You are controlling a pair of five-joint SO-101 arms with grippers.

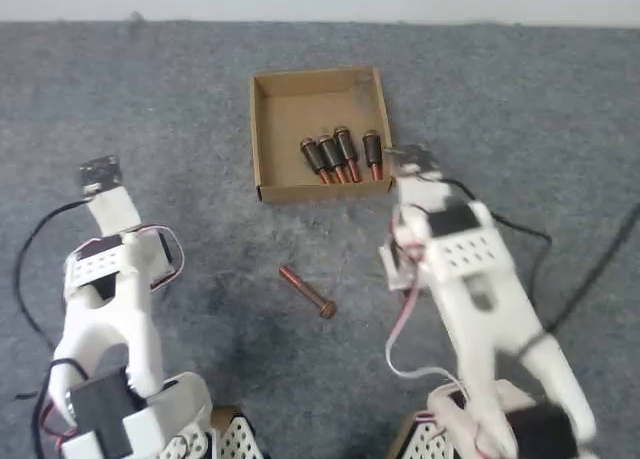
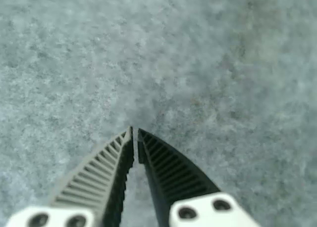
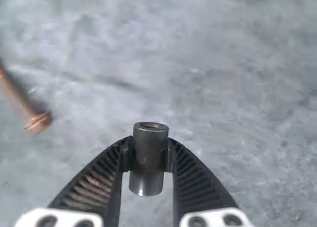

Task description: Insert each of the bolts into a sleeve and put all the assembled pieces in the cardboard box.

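Observation:
A loose copper bolt (image 1: 306, 290) lies on the grey carpet between the two arms, its head (image 3: 37, 121) towards the arms' bases. My right gripper (image 3: 148, 144) is shut on a dark upright sleeve (image 3: 147, 160) just above the carpet, with the bolt (image 3: 20, 102) off to one side of it. My left gripper (image 2: 135, 133) is shut on nothing and points down at bare carpet. The cardboard box (image 1: 262, 129) stands at the back centre. Inside it, several assembled bolt-and-sleeve pieces (image 1: 340, 156) lie side by side near its front right corner.
The right arm (image 1: 455, 259) stands just in front of the box's right front corner. The left arm (image 1: 110, 269) is over the carpet to the left. Cables (image 1: 30, 279) trail beside both arms. The carpet (image 1: 200, 229) is bare around the loose bolt.

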